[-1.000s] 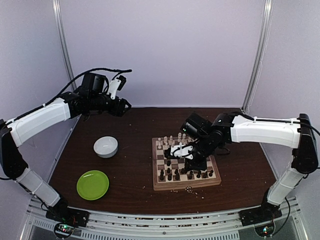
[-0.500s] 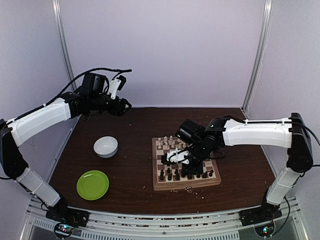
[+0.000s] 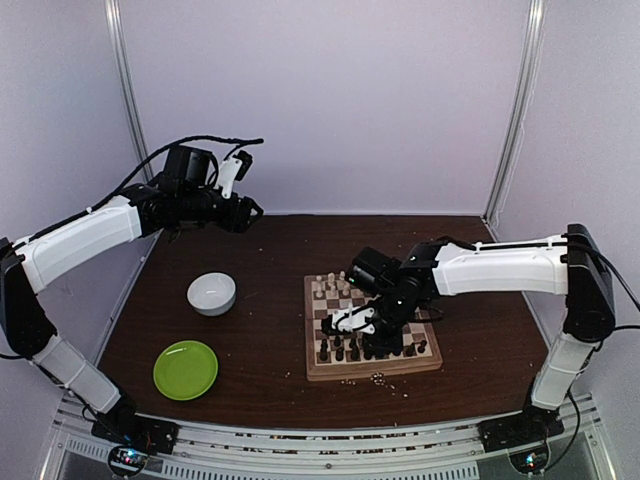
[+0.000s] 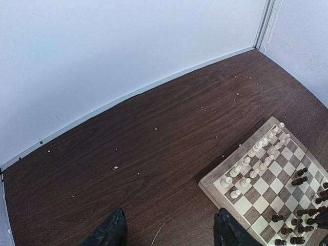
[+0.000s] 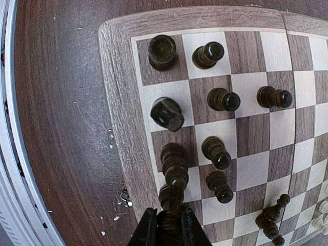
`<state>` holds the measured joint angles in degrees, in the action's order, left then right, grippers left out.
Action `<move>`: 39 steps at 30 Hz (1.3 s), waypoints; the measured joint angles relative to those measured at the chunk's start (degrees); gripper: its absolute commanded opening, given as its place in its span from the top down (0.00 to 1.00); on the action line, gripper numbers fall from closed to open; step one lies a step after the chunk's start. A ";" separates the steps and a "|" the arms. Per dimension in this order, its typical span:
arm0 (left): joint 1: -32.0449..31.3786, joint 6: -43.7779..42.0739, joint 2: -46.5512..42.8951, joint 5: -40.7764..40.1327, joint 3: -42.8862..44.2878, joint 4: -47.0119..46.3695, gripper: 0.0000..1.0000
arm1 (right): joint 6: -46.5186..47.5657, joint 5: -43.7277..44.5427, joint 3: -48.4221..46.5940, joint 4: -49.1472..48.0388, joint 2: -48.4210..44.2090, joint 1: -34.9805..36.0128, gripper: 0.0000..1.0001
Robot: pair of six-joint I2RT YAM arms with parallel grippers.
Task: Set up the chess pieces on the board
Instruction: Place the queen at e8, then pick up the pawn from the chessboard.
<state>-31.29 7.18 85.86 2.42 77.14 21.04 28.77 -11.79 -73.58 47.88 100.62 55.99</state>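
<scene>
The chessboard point(image 3: 316, 373) lies right of the table's middle, with cream pieces point(image 3: 335, 283) along its far rows and dark pieces point(image 3: 345, 350) along its near rows. My right gripper point(image 3: 352, 317) is low over the middle of the board's near side, shut on a dark chess piece point(image 5: 171, 202) that it holds over the near edge row, beside another dark piece point(image 5: 175, 164). My left gripper point(image 3: 243, 209) hangs high at the back left, open and empty; its fingertips point(image 4: 110, 233) frame bare table, with the board's corner point(image 4: 215, 187) and cream pieces point(image 4: 241, 171) to their right.
A white bowl point(image 3: 212, 293) stands left of the board. A round green plate point(image 3: 185, 369) lies at the front left. Pale crumbs point(image 3: 379, 378) lie by the board's near edge. White walls close the back and sides.
My right gripper has come lower, still holding the dark piece. The left arm has not moved.
</scene>
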 measured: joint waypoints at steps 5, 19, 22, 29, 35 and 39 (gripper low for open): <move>0.00 0.00 0.00 0.00 0.00 0.00 0.41 | -0.04 0.09 0.00 0.00 0.33 0.00 0.93; 0.02 0.00 0.00 0.04 0.00 0.04 0.41 | -0.70 0.31 -0.02 -0.59 1.25 0.00 0.74; 0.02 0.00 0.02 0.09 0.00 0.04 0.41 | -0.72 0.35 -0.04 -0.68 1.25 0.00 0.70; 0.02 0.00 0.04 0.15 0.02 0.04 0.41 | -0.70 -0.24 -3.28 3.04 -0.61 -0.48 0.66; 0.02 0.00 0.07 0.13 0.02 0.07 0.41 | -1.57 -2.27 -13.16 5.40 -1.49 -3.34 0.68; 0.00 0.00 0.07 0.11 0.02 0.09 0.41 | -2.16 -1.55 -19.74 5.92 2.40 -4.66 0.65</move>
<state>-31.29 7.18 85.93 2.52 77.17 21.12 26.61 -13.34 -93.32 53.80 103.02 51.33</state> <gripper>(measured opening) 0.588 0.329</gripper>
